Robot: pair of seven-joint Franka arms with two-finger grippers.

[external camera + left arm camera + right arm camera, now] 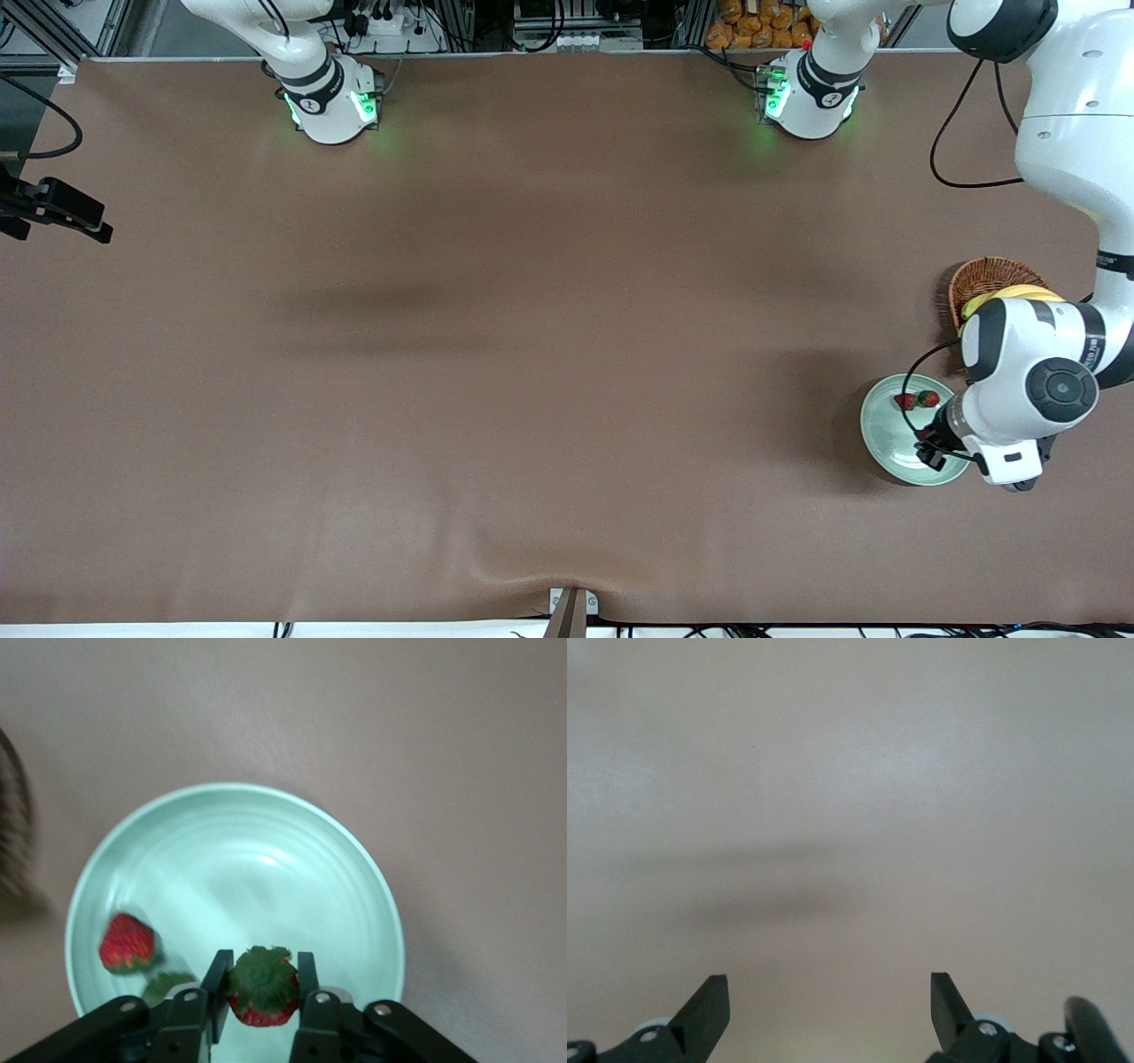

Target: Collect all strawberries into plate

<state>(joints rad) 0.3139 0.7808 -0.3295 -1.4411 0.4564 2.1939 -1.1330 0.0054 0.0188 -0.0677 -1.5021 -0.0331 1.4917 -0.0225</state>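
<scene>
The pale mint-green plate [886, 447] [257, 850] lies near the left arm's end of the table. My left gripper [930, 449] [262, 973] hangs low over its part nearest the front camera, letting go of a strawberry [263, 990] whose green cap faces the wrist camera. Two more strawberries [904, 400] [928, 398] rest on the plate's farther part. In the left wrist view one of them [127, 942] lies in full sight, and the other's leafy cap [165, 983] peeks out beside a finger. My right gripper [830, 992] is open over bare table, and the right arm waits.
A brown wicker basket [979, 276] holding a banana [1019, 294] stands just farther from the front camera than the plate, partly covered by the left arm. My right gripper [55, 209] juts in at the table's edge toward the right arm's end.
</scene>
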